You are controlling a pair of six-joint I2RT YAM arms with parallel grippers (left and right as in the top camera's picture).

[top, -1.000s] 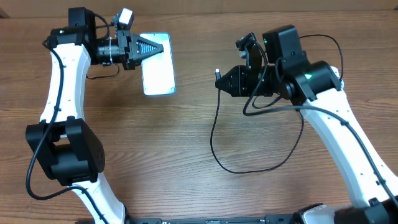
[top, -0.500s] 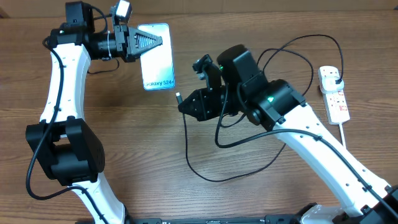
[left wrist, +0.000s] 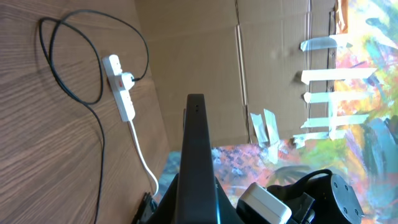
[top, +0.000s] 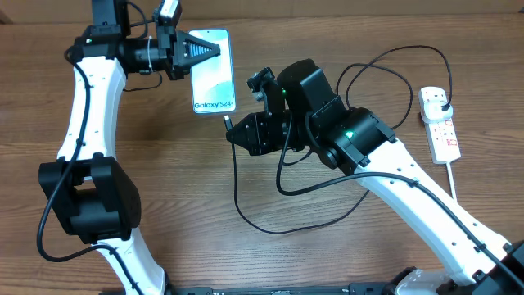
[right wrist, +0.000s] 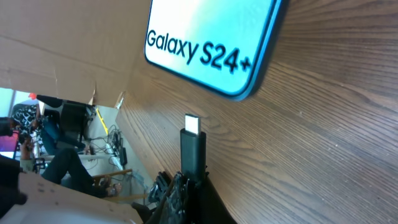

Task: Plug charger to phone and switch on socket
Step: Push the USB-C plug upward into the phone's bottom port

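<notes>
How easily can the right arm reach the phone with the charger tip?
Probably easily. The right gripper holds the charger with its tip just short of the phone, at its bottom edge, and nothing sits between them. The left gripper holds the phone.

The left arm [top: 82,115] reaches away from its base, its wrist bent to point right. The left gripper [top: 213,51] is clamped on the phone [top: 214,86]. The right arm [top: 409,188] stretches diagonally inward and points left, with the right gripper [top: 232,131] pinched on the charger [right wrist: 193,149] tip.
</notes>
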